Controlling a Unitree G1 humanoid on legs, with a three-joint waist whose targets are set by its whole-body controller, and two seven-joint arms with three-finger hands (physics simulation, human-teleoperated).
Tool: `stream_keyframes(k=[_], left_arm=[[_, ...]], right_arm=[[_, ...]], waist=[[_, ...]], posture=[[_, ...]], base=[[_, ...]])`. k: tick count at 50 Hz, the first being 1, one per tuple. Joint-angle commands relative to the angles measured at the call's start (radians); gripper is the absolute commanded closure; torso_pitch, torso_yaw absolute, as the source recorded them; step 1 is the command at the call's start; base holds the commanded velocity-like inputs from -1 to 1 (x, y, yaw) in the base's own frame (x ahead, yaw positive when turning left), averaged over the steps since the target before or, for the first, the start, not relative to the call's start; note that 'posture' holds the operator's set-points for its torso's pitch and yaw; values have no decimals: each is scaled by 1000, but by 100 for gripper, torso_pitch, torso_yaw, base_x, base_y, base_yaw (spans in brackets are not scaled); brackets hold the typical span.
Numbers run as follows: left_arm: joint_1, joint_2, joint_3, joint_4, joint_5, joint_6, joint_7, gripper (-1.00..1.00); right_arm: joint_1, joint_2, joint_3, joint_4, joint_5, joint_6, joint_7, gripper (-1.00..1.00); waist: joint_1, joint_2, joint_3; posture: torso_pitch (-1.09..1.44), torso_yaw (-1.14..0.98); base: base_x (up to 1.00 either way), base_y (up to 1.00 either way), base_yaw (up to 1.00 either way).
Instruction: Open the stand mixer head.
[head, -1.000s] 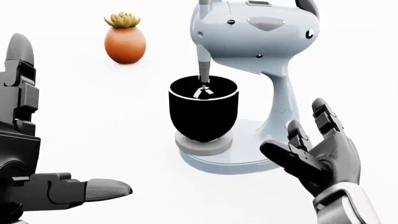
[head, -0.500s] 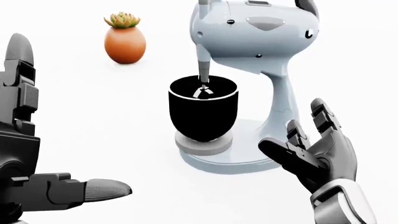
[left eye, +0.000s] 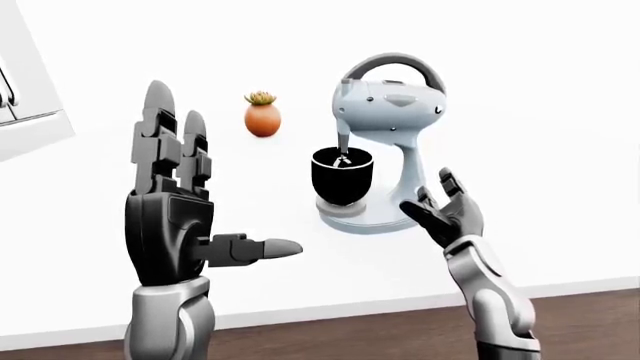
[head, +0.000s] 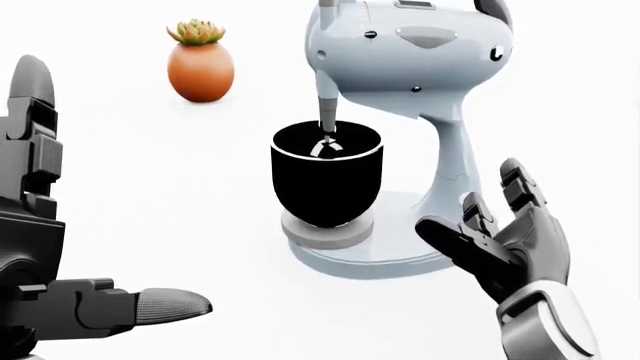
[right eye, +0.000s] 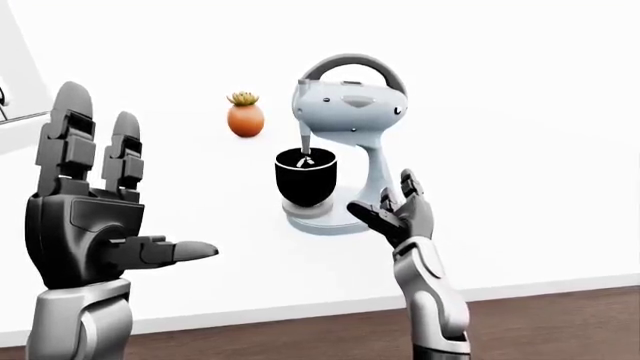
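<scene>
My right hand (head: 505, 240) is held up with its fingers spread and nothing in it, palm turned toward the stand mixer (left eye: 385, 142), near the mixer's neck and base but not touching either. My left hand (left eye: 175, 202) is also raised, fingers straight up and thumb out sideways, released and empty, well apart from the mixer at the left of the left-eye view.

The pale mixer stands on a white counter (left eye: 560, 187). Its head (head: 410, 49) is down, with the beater dipping into a black bowl (head: 327, 184) on the base. A small succulent in an orange pot (head: 201, 64) sits well to the left.

The head is not yet lifted. To do this well, I judge my right hand should rise under the nose of the head and push upward steadily, keeping clear of the bowl.
</scene>
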Motion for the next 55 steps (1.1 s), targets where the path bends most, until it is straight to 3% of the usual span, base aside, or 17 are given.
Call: stream_keyframes(k=[1, 43, 55], left_arm=[[-20, 2, 0, -21, 0, -20, -1, -100], [-25, 3, 4, -23, 0, -17, 0, -100], [-26, 4, 7, -19, 0, -19, -2, -100]], right_arm=[[-33, -7, -2, -27, 0, -32, 14, -100], [-100, -21, 2, 109, -27, -99, 34, -100], [-31, -28, -28, -130, 85, 7, -47, -100]], waist=[[0, -1, 2], [-1, 1, 3], [4, -1, 5]], posture=[[-49, 0], [-49, 0], [-49, 0]], base=[[0, 0, 0], [0, 0, 0], [0, 0, 0]])
